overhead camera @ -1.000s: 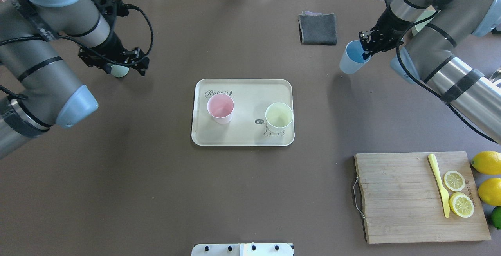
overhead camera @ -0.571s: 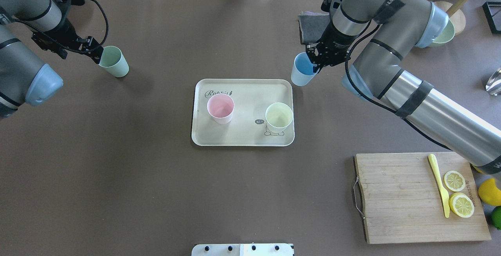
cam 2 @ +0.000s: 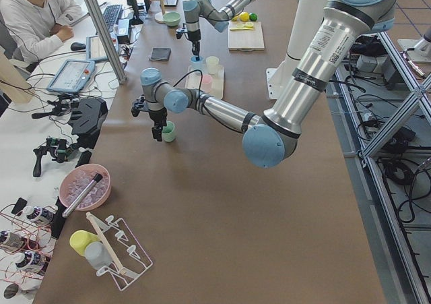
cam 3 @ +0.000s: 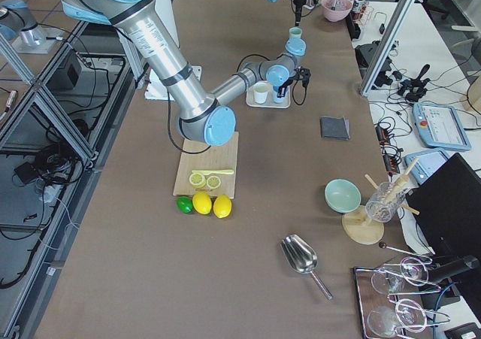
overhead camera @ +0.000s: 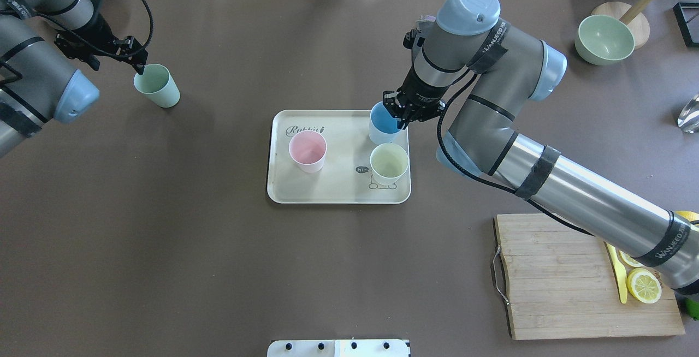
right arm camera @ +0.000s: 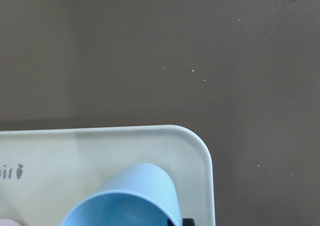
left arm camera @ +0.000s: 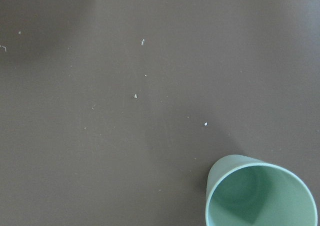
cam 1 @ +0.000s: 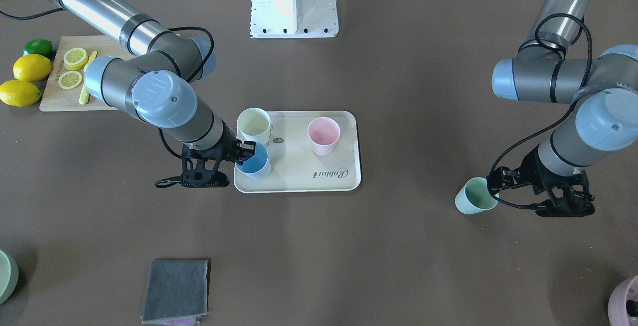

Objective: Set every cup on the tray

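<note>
The cream tray (overhead camera: pixel 338 190) lies mid-table with the pink cup (overhead camera: pixel 308 151) and the pale yellow cup (overhead camera: pixel 389 163) standing on it. My right gripper (overhead camera: pixel 405 119) is shut on the rim of the light blue cup (overhead camera: pixel 382 128). It holds the cup tilted over the tray's far right corner, also in the right wrist view (right arm camera: pixel 125 201). I cannot tell whether its base touches the tray. The mint green cup (overhead camera: pixel 157 86) stands on the table at the far left. My left gripper (overhead camera: pixel 136 65) is open beside its rim, not around it.
A wooden cutting board (overhead camera: pixel 551 275) with lemon slices and a yellow knife is at the near right, with whole lemons (cam 1: pixel 25 81) beside it. A grey cloth (cam 1: pixel 174 288) and a green bowl (overhead camera: pixel 603 39) are at the far right.
My right gripper has carried the blue cup left from the table's far right to the tray's far right corner. My left arm drew back left, uncovering the green cup, which stayed put.
</note>
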Robot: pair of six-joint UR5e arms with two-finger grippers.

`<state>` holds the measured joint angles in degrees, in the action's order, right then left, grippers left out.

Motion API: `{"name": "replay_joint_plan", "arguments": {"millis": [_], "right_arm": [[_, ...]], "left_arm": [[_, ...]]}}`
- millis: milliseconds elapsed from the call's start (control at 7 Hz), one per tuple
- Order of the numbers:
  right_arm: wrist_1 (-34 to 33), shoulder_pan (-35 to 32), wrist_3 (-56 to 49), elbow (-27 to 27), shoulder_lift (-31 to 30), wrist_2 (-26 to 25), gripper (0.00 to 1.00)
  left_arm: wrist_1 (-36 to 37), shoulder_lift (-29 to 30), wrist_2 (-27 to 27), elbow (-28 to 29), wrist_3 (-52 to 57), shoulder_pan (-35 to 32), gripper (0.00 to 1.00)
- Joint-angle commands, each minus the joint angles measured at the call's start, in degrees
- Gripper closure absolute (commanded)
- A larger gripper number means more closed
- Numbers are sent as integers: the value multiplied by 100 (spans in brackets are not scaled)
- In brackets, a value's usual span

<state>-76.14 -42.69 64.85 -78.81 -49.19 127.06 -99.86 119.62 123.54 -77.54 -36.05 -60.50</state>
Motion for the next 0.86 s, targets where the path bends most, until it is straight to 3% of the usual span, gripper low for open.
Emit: {"name": "replay_joint_plan", "arguments": {"millis": [0,143,286,429,714], "right_arm": [[-6,-11,-51,-99,14,-68,1],[-58,-255,-60,-283,-21,81,0],[-76,-623,-156,-424,-108,491,0],[-76,-957,-322,-469,-187,791,0],[-76,-1162,-657,-539,-346,838,0]], "left_arm": [[-769,27,12,554,-226,239,14],[-893,9,21,529,-488,389,68],[-912,26,212,512,-491,399,100],[-860,52,397,433,-491,399,100],[-258,568,854,293,-604,320,100]]}}
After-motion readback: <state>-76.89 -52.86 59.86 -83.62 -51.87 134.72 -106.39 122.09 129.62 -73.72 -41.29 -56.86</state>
